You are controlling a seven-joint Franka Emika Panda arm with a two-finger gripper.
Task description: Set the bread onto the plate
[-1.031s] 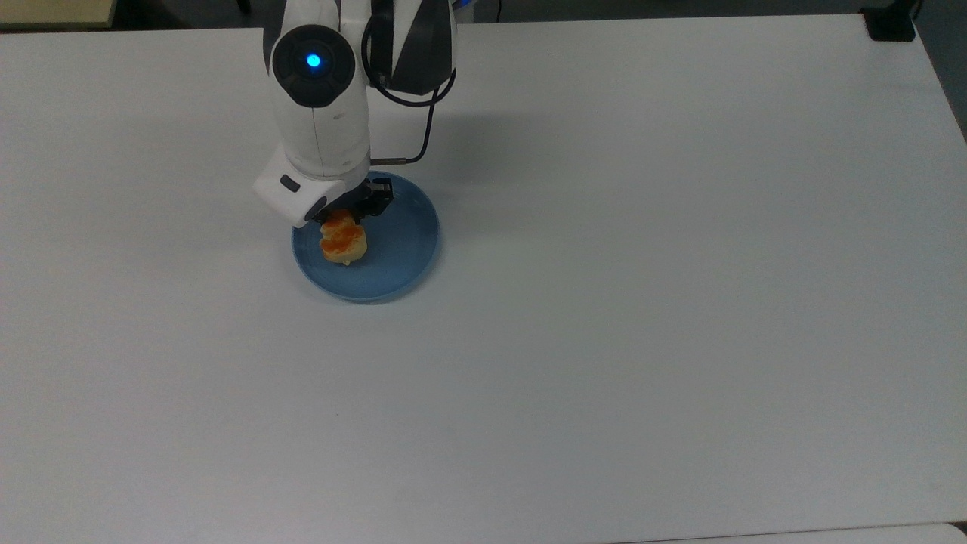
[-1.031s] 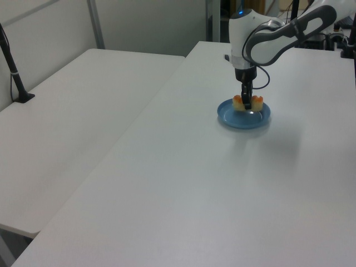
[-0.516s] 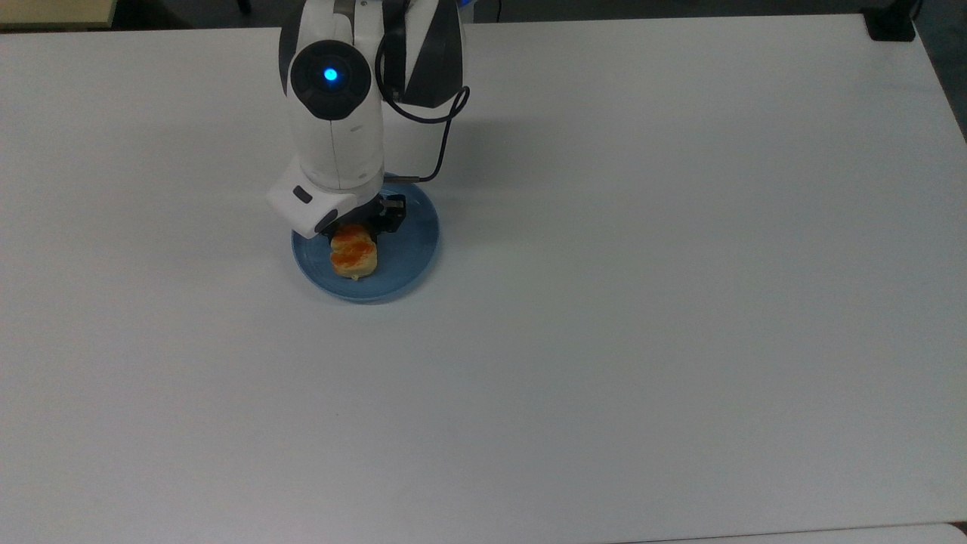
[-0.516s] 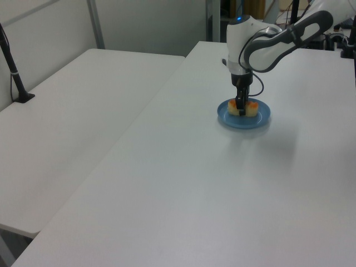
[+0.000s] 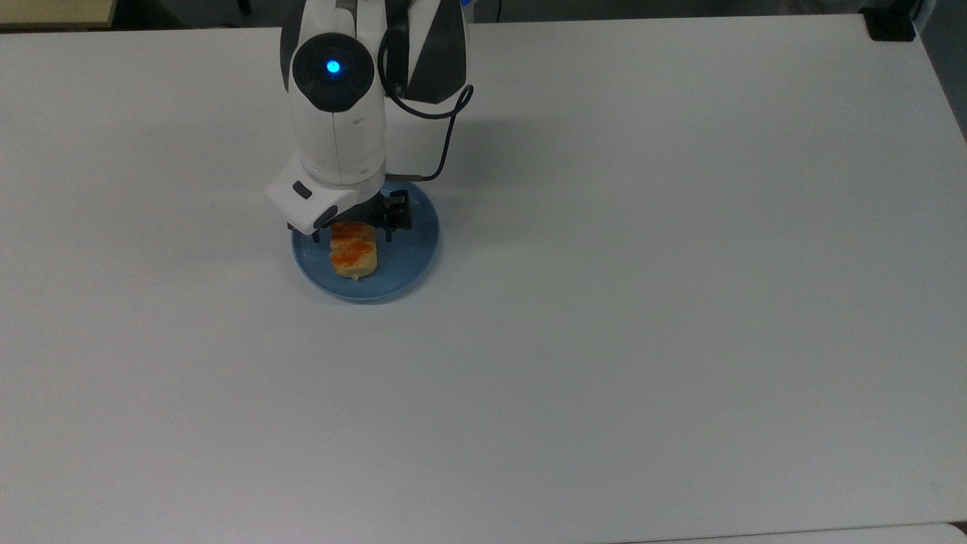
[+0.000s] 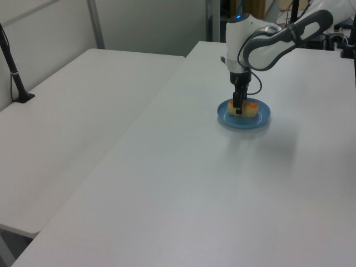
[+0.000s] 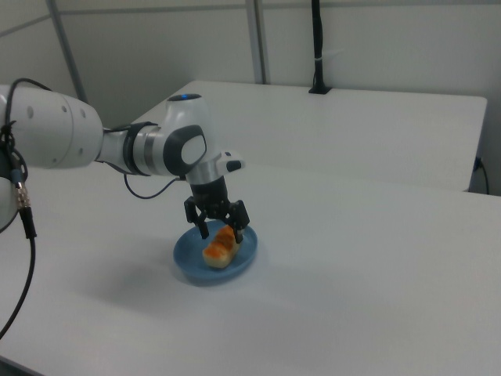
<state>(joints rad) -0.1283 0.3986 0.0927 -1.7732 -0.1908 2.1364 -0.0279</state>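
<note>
Light: bright and even, from overhead, in all three views.
Worktop [image 5: 642, 302]: white with a cool bluish cast in the top view; no hard glare.
Shadows: soft and faint; a diffuse grey patch lay beside the arm [image 5: 336, 128] in the top view, and a thin dark rim hugged the plate [image 7: 188, 262] in the right view.
Glow: a small blue lamp on the arm shone sharply in the top view.
Focus: slightly soft throughout; the bread [image 5: 353, 257] looked smeared, its glaze saturated.
Edges: dark background corners in the top view.
</note>
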